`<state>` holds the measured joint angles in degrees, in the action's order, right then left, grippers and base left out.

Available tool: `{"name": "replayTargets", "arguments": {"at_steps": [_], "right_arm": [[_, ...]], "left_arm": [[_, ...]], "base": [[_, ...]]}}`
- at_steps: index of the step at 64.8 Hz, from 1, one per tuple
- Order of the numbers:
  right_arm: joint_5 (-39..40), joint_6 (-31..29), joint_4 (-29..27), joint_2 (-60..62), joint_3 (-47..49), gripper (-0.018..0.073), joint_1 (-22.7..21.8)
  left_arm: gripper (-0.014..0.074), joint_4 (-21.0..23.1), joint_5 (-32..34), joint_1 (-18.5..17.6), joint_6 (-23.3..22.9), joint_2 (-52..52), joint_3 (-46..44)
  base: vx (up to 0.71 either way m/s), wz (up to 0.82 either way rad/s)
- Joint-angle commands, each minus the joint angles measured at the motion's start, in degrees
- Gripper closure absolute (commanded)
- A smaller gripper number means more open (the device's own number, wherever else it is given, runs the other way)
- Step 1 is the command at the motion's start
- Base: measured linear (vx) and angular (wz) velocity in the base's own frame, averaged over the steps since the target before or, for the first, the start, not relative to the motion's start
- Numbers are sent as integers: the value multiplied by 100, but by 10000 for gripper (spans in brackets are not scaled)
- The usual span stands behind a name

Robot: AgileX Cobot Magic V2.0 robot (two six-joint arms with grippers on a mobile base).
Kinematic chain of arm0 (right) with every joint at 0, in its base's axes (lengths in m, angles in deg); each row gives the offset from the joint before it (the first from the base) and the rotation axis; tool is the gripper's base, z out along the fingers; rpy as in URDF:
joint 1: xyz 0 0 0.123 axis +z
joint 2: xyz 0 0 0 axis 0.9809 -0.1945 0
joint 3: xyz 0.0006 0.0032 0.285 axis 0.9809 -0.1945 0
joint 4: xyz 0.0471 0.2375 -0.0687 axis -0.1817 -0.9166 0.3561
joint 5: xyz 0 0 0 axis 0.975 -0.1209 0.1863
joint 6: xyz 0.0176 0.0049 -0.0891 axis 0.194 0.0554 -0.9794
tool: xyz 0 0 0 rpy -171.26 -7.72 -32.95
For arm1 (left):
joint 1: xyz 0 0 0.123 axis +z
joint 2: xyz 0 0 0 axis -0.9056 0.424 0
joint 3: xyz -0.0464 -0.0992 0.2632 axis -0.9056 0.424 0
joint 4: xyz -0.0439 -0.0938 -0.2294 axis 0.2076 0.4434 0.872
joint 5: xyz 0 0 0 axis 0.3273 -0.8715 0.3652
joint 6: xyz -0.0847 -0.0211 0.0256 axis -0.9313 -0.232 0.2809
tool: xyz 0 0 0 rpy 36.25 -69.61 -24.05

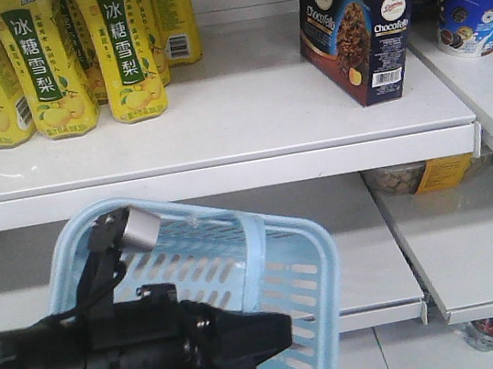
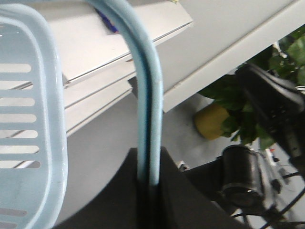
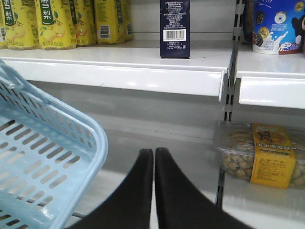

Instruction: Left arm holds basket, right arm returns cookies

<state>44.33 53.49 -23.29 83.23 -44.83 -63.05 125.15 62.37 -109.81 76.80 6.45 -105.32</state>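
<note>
The cookies (image 1: 357,24), a dark carton with a chocolate cookie picture, stand upright on the upper white shelf (image 1: 222,142). In the right wrist view the cookies (image 3: 175,28) show their barcode side, far above my right gripper (image 3: 154,151). That gripper is shut with nothing between its fingers, low in front of the lower shelf. The light blue basket (image 1: 295,261) hangs tilted below the upper shelf, and nothing shows inside it. My left gripper (image 2: 148,183) is shut on the basket's pale blue handle (image 2: 147,95). The glossy left arm (image 1: 115,362) fills the bottom left.
Yellow pear-drink bottles (image 1: 52,65) stand at the left of the upper shelf. A round blue cookie tub (image 3: 279,26) sits on the neighbouring shelf to the right. A clear snack pack with a yellow label (image 3: 259,155) lies on the lower right shelf. The basket rim (image 3: 95,143) is close left of my right gripper.
</note>
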Motion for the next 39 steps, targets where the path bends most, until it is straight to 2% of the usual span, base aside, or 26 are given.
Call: {"name": "replayTargets", "arguments": {"at_steps": [1,9,24,30,39], "right_arm": [[393,-44,-21,-87,140,568,-13],[393,-44,-21,-87,140,568,-13],[393,-44,-21,-87,140,568,-13],[393,-44,-21,-87,140,568,-13],[385,-44,-20,-87,140,568,-13]], "left_arm": [[603,-443,629,-143,61,-453,209],[603,-1175,1509,-331,13,-871,740],[603,-2366,2796,-351,-41,-1654,1709],[603,-2959,3171,-315,-417,-1936,2045],[603,-3934,3235,98,-1577,-2384,2470]], "base": [[0,0],[0,0],[0,0],[0,0],[0,0]]}}
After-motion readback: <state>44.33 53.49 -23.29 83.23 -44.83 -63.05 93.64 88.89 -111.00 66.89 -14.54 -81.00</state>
